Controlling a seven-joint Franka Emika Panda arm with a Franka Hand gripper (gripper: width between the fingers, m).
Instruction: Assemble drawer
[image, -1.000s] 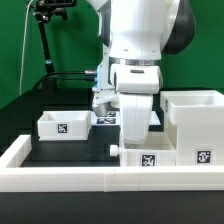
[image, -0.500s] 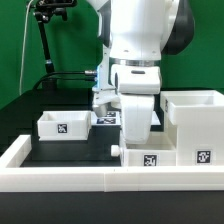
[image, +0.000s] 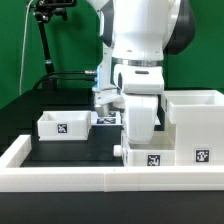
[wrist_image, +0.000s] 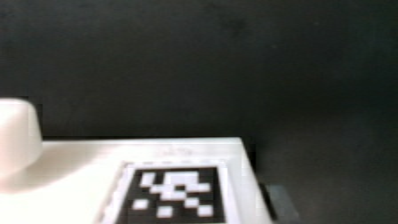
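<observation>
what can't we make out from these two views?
1. The gripper: exterior view, jaws hidden by the arm's own body and the near tray; open or shut unclear.
2. The tag: wrist view, blurred, cut off by the frame edge; unreadable.
3. The marker board: exterior view, mostly behind the arm.
4. The shell: cut off at the exterior view's right edge.

No letters, numbers or brand names can be read. Only coded black-and-white square tags (image: 62, 128) show, on the small tray (image: 48, 121), the shell (image: 195, 118) and the wrist view's white part (wrist_image: 71, 165)
</observation>
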